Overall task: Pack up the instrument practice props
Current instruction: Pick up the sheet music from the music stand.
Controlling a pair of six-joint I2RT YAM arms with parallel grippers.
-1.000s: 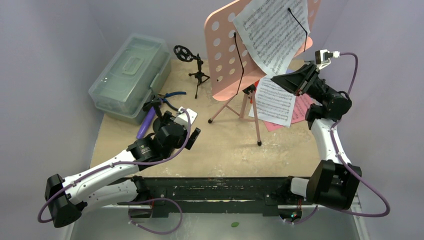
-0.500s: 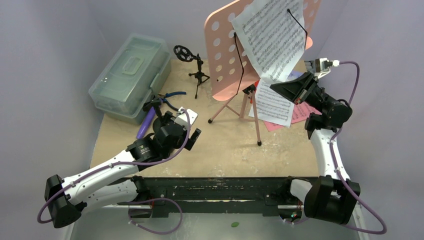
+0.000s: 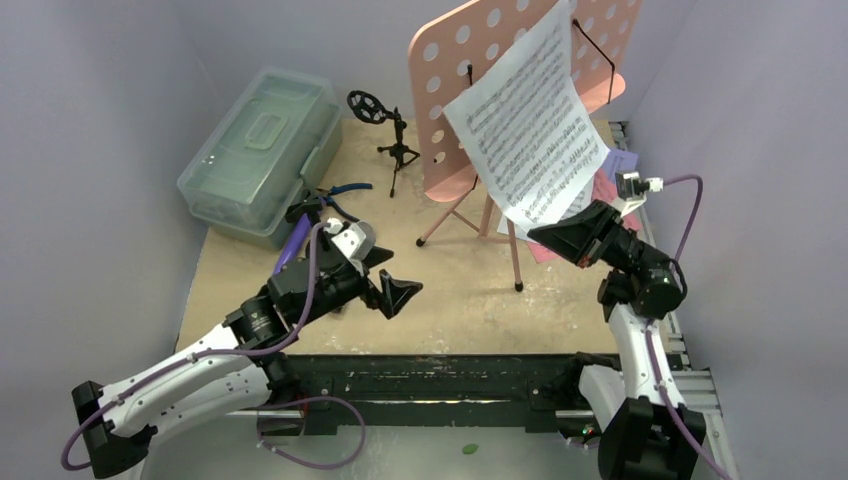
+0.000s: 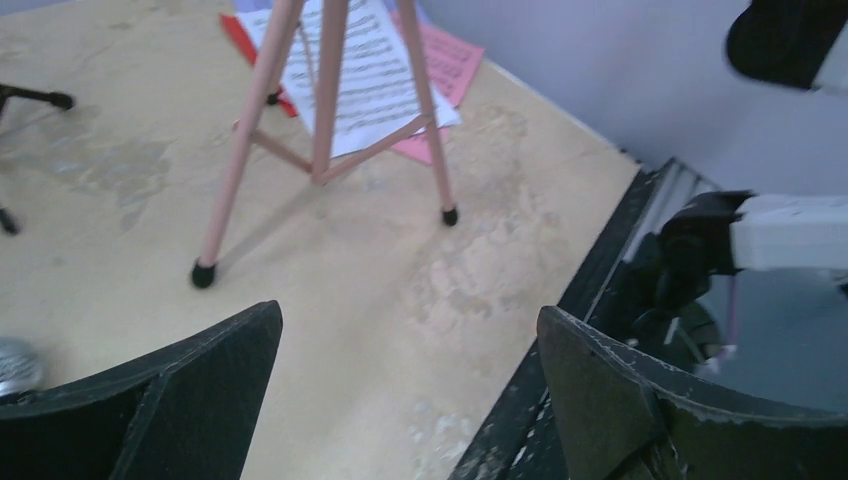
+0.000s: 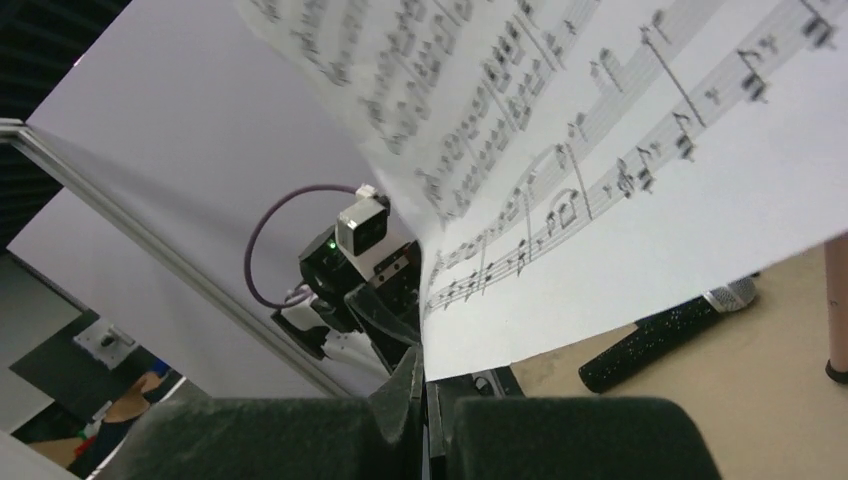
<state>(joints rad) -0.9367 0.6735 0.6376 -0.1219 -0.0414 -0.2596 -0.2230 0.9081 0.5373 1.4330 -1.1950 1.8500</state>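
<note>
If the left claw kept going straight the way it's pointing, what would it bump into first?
Probably the bare table, just short of the pink stand and its legs. The left gripper is open and points slightly down, though depth is hard to judge.

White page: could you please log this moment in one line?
right hand: shut on white page | left hand: open, empty | rack: upright

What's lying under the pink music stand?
A white music page lies on the table between the stand legs, on top of pink-red pages. It hides how many coloured pages are beneath.
</note>
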